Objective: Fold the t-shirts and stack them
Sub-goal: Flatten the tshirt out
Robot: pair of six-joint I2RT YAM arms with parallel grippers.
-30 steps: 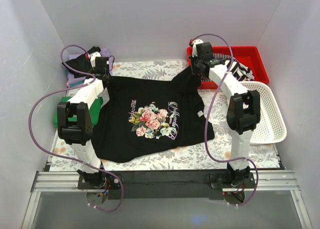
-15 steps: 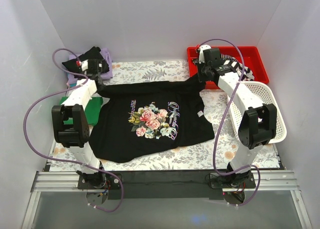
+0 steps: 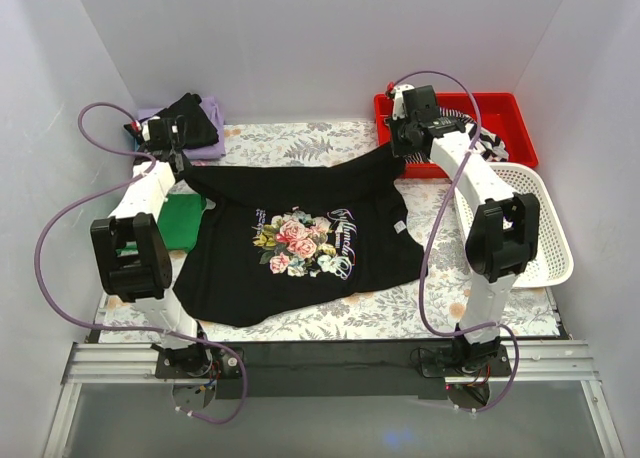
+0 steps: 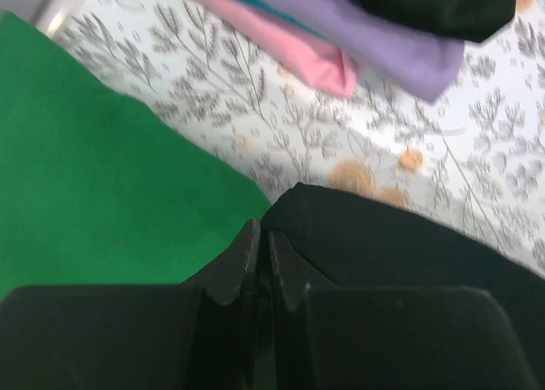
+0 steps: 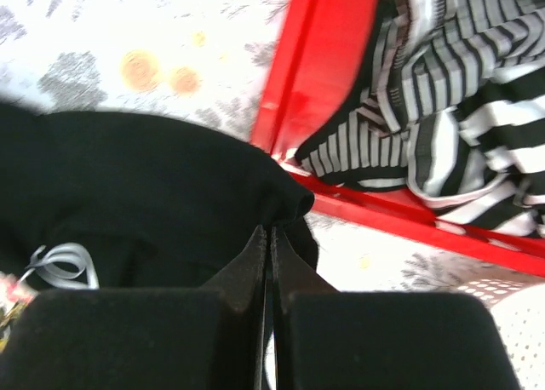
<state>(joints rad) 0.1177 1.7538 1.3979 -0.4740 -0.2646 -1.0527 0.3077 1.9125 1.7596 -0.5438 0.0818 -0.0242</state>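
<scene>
A black t-shirt with a floral chest print (image 3: 300, 240) lies spread on the table, its far edge lifted and stretched between both arms. My left gripper (image 3: 180, 166) is shut on the shirt's far left corner (image 4: 358, 237), near the folded green shirt (image 4: 94, 186). My right gripper (image 3: 400, 150) is shut on the far right corner (image 5: 281, 198), beside the red bin. A pile of black, lilac and pink shirts (image 3: 190, 126) sits at the back left. A black-and-white striped shirt (image 5: 451, 83) lies in the red bin.
The red bin (image 3: 505, 113) stands at the back right, with a white mesh basket (image 3: 548, 228) in front of it. The green shirt (image 3: 178, 223) lies at the left edge. White walls close in the floral-covered table (image 3: 300, 138) on three sides.
Both grippers have moved apart and slightly toward the front, pulling the black shirt's far edge taut. The shirt has hardly shifted.
</scene>
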